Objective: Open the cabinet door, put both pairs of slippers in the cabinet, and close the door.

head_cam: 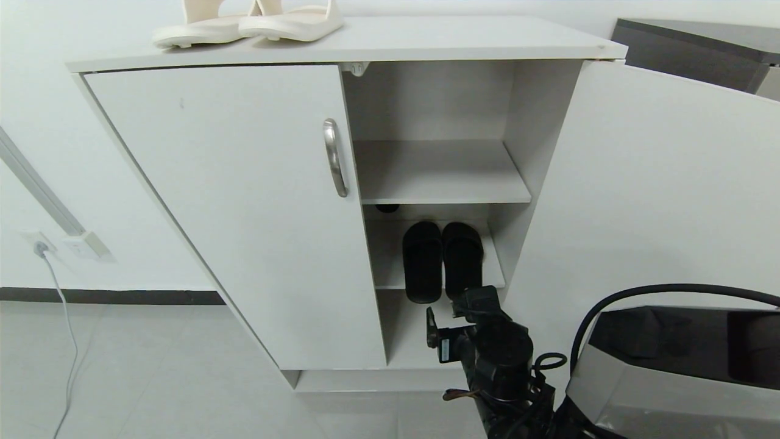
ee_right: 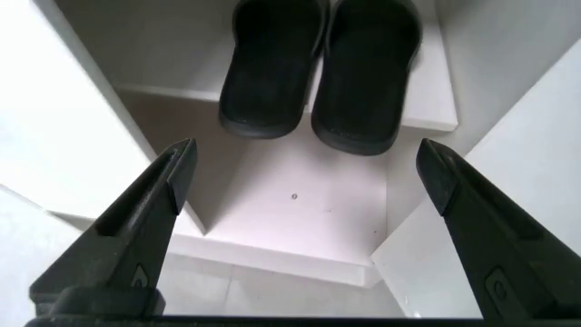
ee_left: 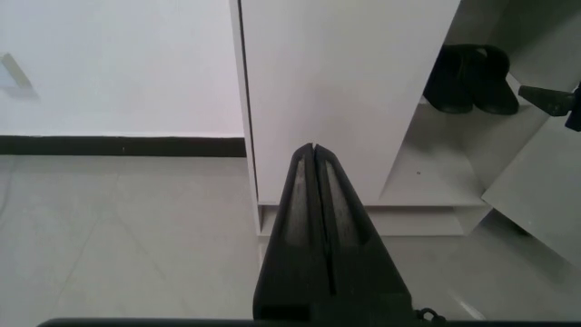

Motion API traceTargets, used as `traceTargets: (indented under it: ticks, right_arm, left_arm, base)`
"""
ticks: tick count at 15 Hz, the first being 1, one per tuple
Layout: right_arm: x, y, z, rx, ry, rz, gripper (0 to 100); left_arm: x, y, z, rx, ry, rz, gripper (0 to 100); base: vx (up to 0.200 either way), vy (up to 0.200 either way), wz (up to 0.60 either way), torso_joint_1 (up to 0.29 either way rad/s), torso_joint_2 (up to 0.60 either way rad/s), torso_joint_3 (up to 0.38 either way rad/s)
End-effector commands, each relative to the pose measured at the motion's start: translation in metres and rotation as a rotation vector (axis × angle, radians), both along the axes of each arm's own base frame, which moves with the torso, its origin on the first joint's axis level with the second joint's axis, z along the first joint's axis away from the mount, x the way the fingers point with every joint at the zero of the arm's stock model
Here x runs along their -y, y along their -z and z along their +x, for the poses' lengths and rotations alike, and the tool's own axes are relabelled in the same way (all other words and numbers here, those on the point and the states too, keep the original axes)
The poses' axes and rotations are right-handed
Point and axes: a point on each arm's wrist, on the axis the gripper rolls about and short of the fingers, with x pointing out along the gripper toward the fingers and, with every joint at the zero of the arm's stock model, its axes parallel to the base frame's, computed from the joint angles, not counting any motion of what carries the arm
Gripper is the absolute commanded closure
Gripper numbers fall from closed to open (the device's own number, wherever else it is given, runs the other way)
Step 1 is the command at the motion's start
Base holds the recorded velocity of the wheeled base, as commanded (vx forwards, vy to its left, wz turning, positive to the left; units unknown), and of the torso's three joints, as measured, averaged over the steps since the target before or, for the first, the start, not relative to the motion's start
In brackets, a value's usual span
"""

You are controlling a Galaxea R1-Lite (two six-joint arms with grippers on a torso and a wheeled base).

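Observation:
The white cabinet (head_cam: pixel 341 46) has its right door (head_cam: pixel 658 183) swung open and its left door (head_cam: pixel 231 207) shut. A black pair of slippers (head_cam: pixel 442 259) lies on the middle shelf (head_cam: pixel 384 256), also seen as slippers (ee_right: pixel 318 73) and slippers (ee_left: pixel 472 80). A cream pair of slippers (head_cam: pixel 250 24) rests on the cabinet top. My right gripper (ee_right: pixel 309 173) is open with nothing between its fingers, just in front of and below the black pair; it appears as right gripper (head_cam: pixel 472 303). My left gripper (ee_left: pixel 314 154) is shut and empty, low, facing the shut door's bottom.
An upper shelf (head_cam: pixel 439 177) and the bottom compartment (ee_right: pixel 300 200) hold nothing. A silver handle (head_cam: pixel 334 157) is on the left door. A wall socket with a cable (head_cam: pixel 42 250) is at the left. Tiled floor (head_cam: pixel 152 372) lies before the cabinet.

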Motion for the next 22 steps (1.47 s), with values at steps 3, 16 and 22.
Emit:
traceTargets:
  ticks: [3, 16, 22]
  right_arm:
    - [-0.0004, 0.0016, -0.0006, -0.001, 0.006, -0.003, 0]
    - [-0.0005, 0.0022, -0.0006, -0.001, 0.006, -0.009, 0]
    - [0.0004, 0.0030, -0.0013, -0.003, 0.006, -0.015, 0]
  left_arm:
    - [0.0001, 0.0001, 0.0001, -0.002, 0.002, 0.000, 100]
    - [0.0001, 0.0001, 0.0001, -0.002, 0.003, 0.001, 100]
    - [0.0001, -0.0001, 0.0001, -0.001, 0.002, -0.002, 100]
  base:
    - [0.000, 0.000, 0.00, 0.000, 0.00, 0.000]
    - [0.000, 0.000, 0.00, 0.002, 0.00, 0.150]
    - [0.000, 0.000, 0.00, 0.000, 0.00, 0.010]
